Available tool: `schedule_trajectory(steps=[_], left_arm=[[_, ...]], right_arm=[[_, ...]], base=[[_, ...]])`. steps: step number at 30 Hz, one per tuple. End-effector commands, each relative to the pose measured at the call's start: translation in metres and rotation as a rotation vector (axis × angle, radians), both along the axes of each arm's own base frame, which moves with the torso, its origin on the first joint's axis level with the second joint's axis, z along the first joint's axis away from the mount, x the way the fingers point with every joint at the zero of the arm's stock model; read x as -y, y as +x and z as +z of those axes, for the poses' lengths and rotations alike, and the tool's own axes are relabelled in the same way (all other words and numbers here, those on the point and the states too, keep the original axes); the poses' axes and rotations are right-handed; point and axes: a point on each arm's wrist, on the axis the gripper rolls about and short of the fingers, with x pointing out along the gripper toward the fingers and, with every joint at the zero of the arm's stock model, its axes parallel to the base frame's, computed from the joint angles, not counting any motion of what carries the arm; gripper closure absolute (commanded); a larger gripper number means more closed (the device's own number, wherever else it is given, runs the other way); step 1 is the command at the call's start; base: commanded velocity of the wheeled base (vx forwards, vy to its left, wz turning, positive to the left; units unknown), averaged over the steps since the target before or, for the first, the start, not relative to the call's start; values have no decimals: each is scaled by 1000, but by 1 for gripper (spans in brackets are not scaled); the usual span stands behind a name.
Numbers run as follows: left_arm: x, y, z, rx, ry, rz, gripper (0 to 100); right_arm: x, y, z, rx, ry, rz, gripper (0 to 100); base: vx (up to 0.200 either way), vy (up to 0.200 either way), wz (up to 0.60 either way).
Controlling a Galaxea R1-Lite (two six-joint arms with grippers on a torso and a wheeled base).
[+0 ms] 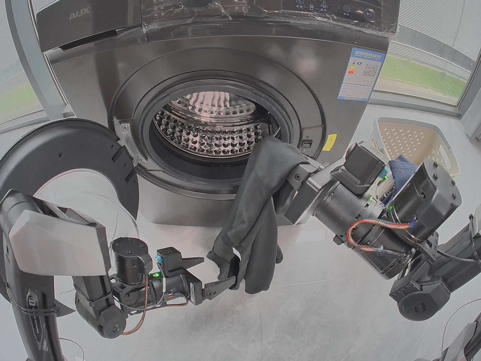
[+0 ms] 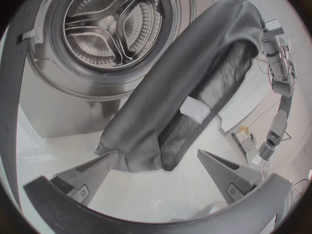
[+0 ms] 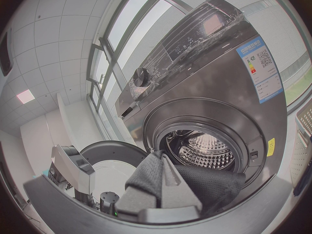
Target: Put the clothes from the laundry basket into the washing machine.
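A dark grey garment (image 1: 253, 211) hangs in front of the washing machine (image 1: 210, 51), just below the lower right rim of the open drum (image 1: 210, 126). My right gripper (image 1: 294, 175) is shut on its top fold, and one finger (image 3: 172, 182) presses the cloth (image 3: 211, 184). My left gripper (image 1: 218, 271) stands open well above the floor. The garment's lower end (image 2: 143, 153) hangs between its fingertips (image 2: 110, 160) and touches one of them. A beige laundry basket (image 1: 426, 139) stands at the right of the machine with a blue cloth (image 1: 401, 169) in it.
The machine's round door (image 1: 65, 156) is swung open to the left, close above my left arm. Light grey floor (image 1: 310, 317) lies free in front of the machine. Windows run behind and to both sides.
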Motion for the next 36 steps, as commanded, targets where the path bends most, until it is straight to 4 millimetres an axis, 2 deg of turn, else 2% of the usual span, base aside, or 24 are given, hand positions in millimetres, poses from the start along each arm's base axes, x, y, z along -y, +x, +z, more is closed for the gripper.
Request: schedule_trajectory(steps=[1,7,11,16,25,28,29,36], left_arm=[[2,2,-20,-51,29,-6,0],[12,-3,-37,-86,59,-64,0],[20,2,-47,-89,62,-82,0],[32,9,-46,-55,39,-102,0],[50,38,-73,-20,23,-88,0],[53,48,-76,9,22,-43,0],[54,50,-76,16,21,-29,100],[54,60,-66,59,0,36,100]], right_arm=[[-4,1,4,14,11,5,100],[-5,2,3,13,11,4,100],[-5,3,3,13,10,4,100],[-6,4,1,9,5,2,100],[-6,5,-1,3,2,0,100],[-6,5,-1,3,2,0,100],[-6,5,-2,2,1,0,100],[-5,4,-3,-2,-2,0,100]], base=[[0,0,0],[0,0,0],[0,0,0],[0,0,0],[0,0,0],[0,0,0],[0,0,0],[0,0,0]])
